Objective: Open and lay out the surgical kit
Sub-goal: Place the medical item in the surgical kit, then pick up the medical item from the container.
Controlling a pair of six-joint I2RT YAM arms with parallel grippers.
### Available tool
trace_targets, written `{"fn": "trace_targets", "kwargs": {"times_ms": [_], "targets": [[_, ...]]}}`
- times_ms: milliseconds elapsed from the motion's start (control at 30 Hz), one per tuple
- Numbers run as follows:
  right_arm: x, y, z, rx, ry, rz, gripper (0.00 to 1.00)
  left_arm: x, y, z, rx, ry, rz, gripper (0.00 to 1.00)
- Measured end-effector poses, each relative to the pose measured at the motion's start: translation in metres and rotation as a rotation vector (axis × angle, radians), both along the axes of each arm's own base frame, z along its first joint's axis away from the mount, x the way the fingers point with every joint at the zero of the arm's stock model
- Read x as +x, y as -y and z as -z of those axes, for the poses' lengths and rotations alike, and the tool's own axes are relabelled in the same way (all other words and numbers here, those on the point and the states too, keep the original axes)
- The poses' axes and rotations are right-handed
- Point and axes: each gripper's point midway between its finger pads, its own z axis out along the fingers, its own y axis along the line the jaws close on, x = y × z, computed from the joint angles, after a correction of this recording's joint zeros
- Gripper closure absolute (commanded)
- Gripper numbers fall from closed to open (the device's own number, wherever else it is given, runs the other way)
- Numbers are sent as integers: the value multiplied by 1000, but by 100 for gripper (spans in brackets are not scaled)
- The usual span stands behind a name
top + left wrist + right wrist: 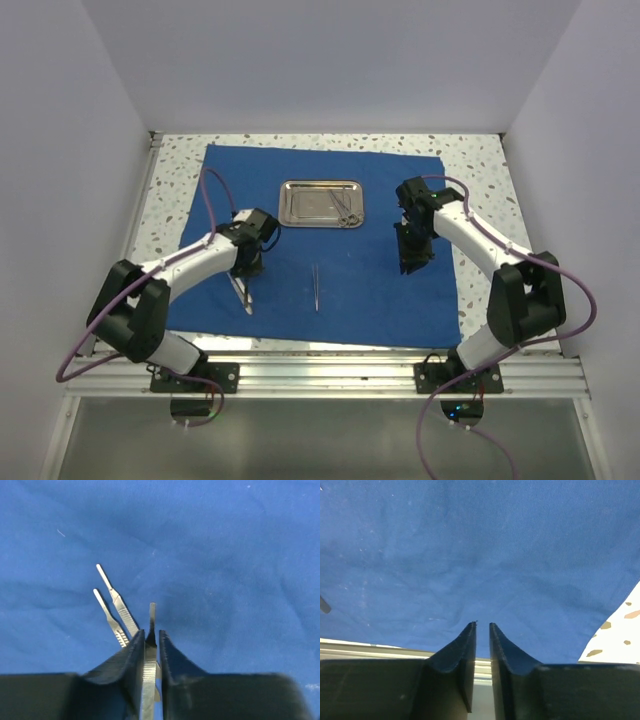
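Note:
The royal-blue cloth [370, 290] lies spread flat on the table. The steel tray [312, 203] sits on its far middle with thin instruments [346, 211] at its right end. My left gripper [243, 283] hangs over the cloth's near left and is shut on a silver scalpel handle [149, 670], seen between the jaws of the gripper [151, 632]. Two more handles [119, 611] lie on the cloth [225, 555] just beyond it. Another thin instrument [316, 288] lies near the middle. My right gripper [412, 256] hovers over the cloth's right part [480, 555]; its jaws [482, 625] are nearly together and empty.
The speckled tabletop [480, 170] shows around the cloth and at the right in the right wrist view [620, 625]. An aluminium rail [330, 370] runs along the near edge. White walls enclose the left, back and right.

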Motion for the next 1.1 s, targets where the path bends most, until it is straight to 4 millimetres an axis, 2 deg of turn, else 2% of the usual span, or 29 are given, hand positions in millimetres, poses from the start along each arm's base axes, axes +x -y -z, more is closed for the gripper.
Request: {"fn": "trace_targets", "kwargs": {"times_ms": [33,133,167,200,233,267,300,533,600,667,700,767,833,1000,1033,1100], "targets": [[0,0,0,0,0,2,64,0,0,0,-1,-1,-1,68],[0,1,0,-3,0,0,50,2,1,-1,0,4,2,53],[0,1,0,-5,1,-2,45,3,1,-3,1,7,4,34],[0,1,0,-6,0,0,30,5,2,-6,4,9,11,17],[0,2,0,-8,0,1,22,9,3,-10,6,10,13,1],[0,2,0,-11,1,3,14,15,6,-15,7,18,20,0],[0,3,0,-15,3,1,2,24,10,-22,4,33,20,0],[2,6,-8,-21,40,12,2,105,55,-91,-73,222,97,1],[3,6,-11,-18,55,17,1,135,72,-107,-88,268,132,5],[4,7,-15,-20,72,23,1,170,92,-114,-92,300,158,12],[4,8,-17,-21,82,25,2,187,102,-113,-92,313,171,14],[5,8,-21,-18,99,29,2,215,118,-97,-84,309,191,18],[5,9,-25,-16,116,33,1,229,127,-67,-65,267,211,22],[5,12,-35,-20,159,40,2,231,129,1,-8,128,232,28],[5,13,-37,-21,166,41,2,231,130,8,-10,116,227,30],[4,14,-39,-22,176,42,1,237,135,1,-18,135,235,32]]}}
